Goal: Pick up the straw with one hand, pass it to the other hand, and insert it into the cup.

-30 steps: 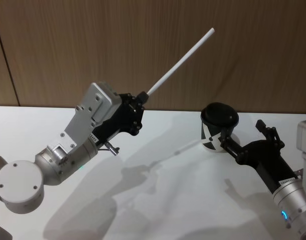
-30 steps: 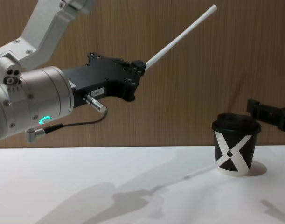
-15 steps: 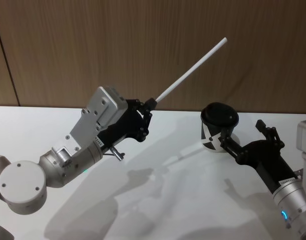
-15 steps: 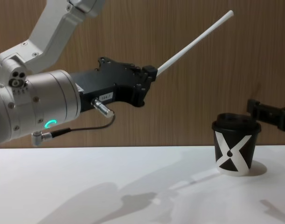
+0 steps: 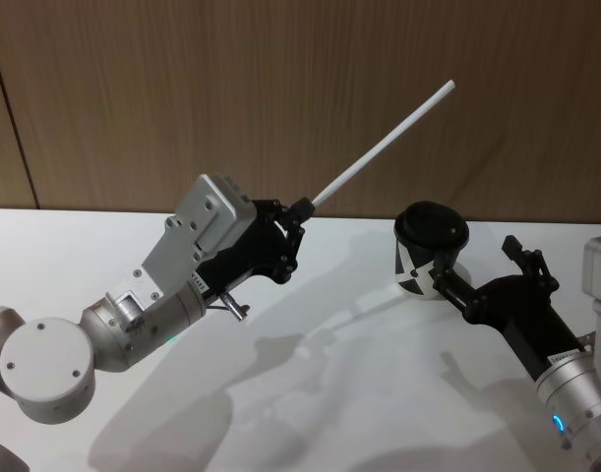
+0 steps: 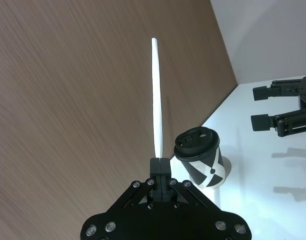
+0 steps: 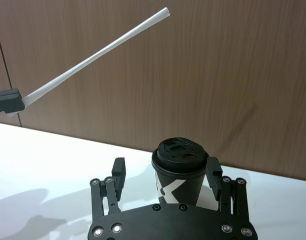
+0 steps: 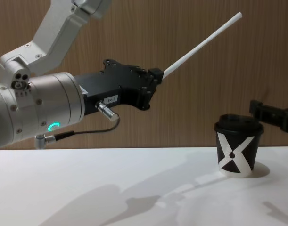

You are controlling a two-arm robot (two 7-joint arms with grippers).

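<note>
Straw [image 5: 384, 143] slants to the frame's upper right, your left pincer [image 5: 302, 208] clamped on its base; right pincer [image 5: 472, 262] apart near cup [image 5: 428, 241].

White matte counter [image 5: 330, 393], runs back to a wood-panel wall [image 5: 231, 88]. Black paper cup [image 5: 427, 258] stands on it, upright, on the right side, near the wall. Black lid [image 5: 431, 225] on, white X mark facing the robot. Soft grey shadows [image 5: 280, 364] fall across the counter's middle.
</note>
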